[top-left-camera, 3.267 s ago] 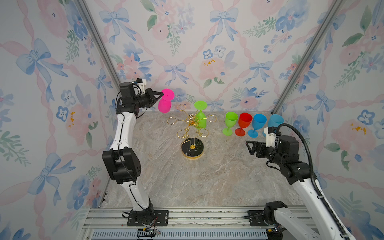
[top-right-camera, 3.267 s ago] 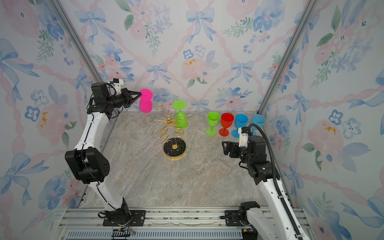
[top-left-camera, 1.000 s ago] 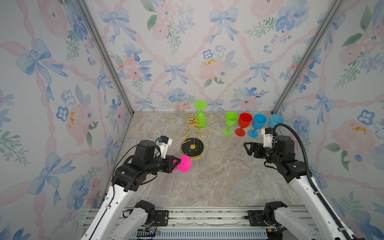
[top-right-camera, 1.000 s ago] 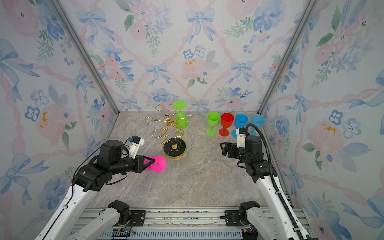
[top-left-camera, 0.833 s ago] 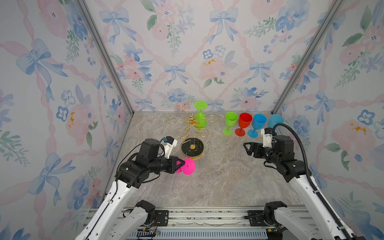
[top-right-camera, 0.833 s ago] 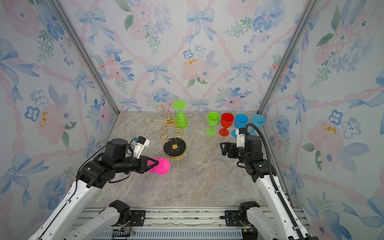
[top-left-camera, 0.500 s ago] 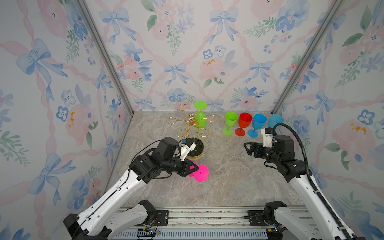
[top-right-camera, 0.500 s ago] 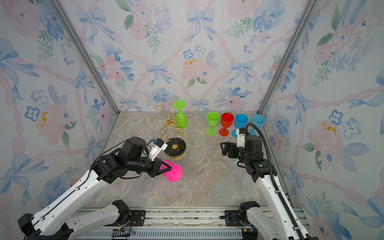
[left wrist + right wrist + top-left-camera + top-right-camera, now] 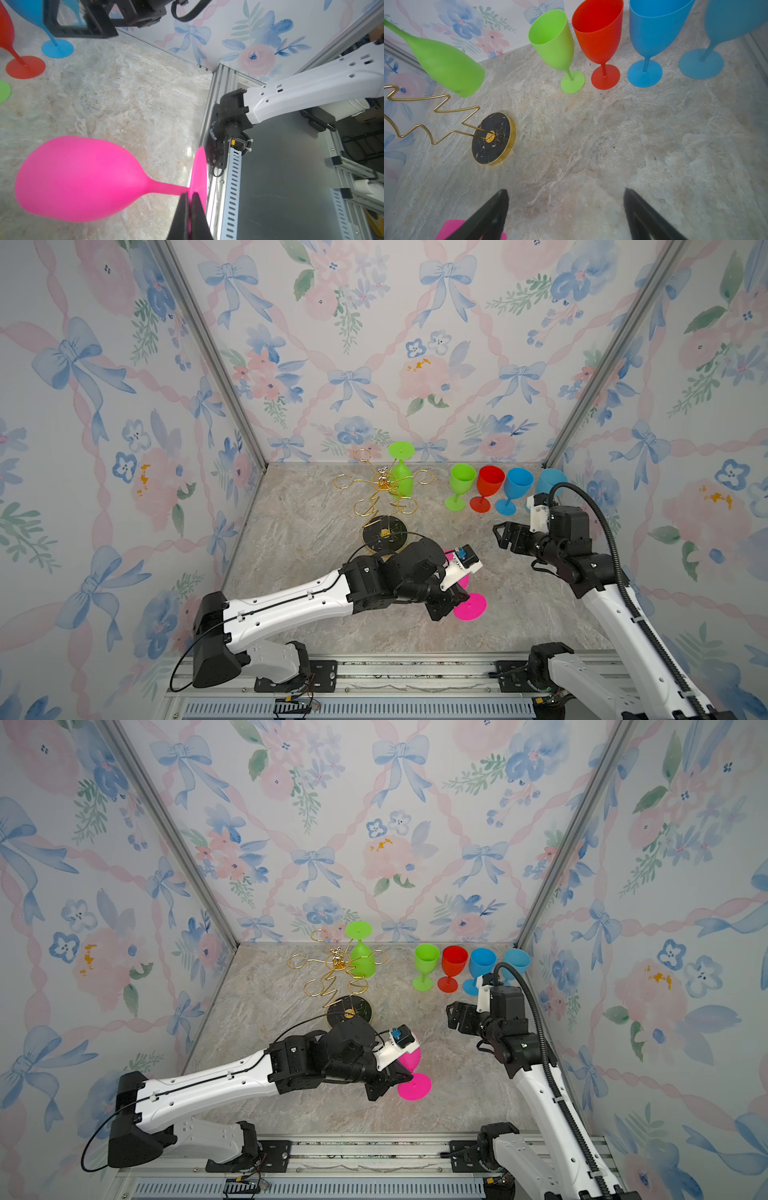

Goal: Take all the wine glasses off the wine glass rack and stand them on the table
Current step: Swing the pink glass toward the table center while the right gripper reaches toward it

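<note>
The pink wine glass (image 9: 469, 606) (image 9: 414, 1087) hangs tilted over the table's front middle, foot toward the front rail. My left gripper (image 9: 452, 600) (image 9: 394, 1080) (image 9: 189, 194) is shut on its stem right by the foot, and the bowl (image 9: 79, 178) points away. The gold wire wine glass rack (image 9: 384, 536) (image 9: 349, 1011) (image 9: 492, 139) stands behind on its black round base. A green glass (image 9: 401, 484) (image 9: 361, 964) (image 9: 446, 60) hangs upside down from it. My right gripper (image 9: 498, 533) (image 9: 451, 1014) (image 9: 564, 192) hovers open and empty right of the rack.
Along the back right stand a green glass (image 9: 460, 481), a red glass (image 9: 489, 483) and two blue glasses (image 9: 517, 486) (image 9: 548, 482). The metal front rail (image 9: 374, 672) runs below the table edge. Floral walls close in three sides.
My left arm has carried the pink glass rightward past the front of the rack's base to the front middle. The right arm has stayed still.
</note>
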Available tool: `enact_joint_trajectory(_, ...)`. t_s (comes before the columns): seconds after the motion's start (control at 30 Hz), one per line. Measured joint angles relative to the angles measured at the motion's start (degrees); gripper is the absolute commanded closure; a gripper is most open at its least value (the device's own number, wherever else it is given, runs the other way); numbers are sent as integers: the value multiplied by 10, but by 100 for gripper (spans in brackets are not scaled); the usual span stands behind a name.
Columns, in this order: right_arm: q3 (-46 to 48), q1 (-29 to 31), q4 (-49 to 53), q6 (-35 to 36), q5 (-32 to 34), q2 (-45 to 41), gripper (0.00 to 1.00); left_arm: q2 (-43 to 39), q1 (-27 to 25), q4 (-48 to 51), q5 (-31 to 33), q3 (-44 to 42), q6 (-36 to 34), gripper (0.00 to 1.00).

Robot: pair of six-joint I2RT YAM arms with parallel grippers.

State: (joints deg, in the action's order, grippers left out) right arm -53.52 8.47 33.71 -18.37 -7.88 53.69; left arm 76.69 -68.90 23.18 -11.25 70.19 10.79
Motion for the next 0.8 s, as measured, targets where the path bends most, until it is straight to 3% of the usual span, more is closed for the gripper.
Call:
enact_joint_trajectory(0.13, -11, 0, 30, -1, 6, 12, 12, -10, -21, -49, 65, -21, -87, 100)
enact_joint_trajectory(0.4, -67, 1, 82, -7, -27, 49, 15, -94, -80, -186, 205, -196, -290, 100)
enact_joint_trajectory(0.57, -130, 3, 120, -9, -48, 72, 16, -95, -91, -263, 302, -267, -400, 100)
enact_joint_trajectory(0.8, -178, 33, 162, -30, -91, 87, 17, -92, -121, -377, 377, -355, -542, 100)
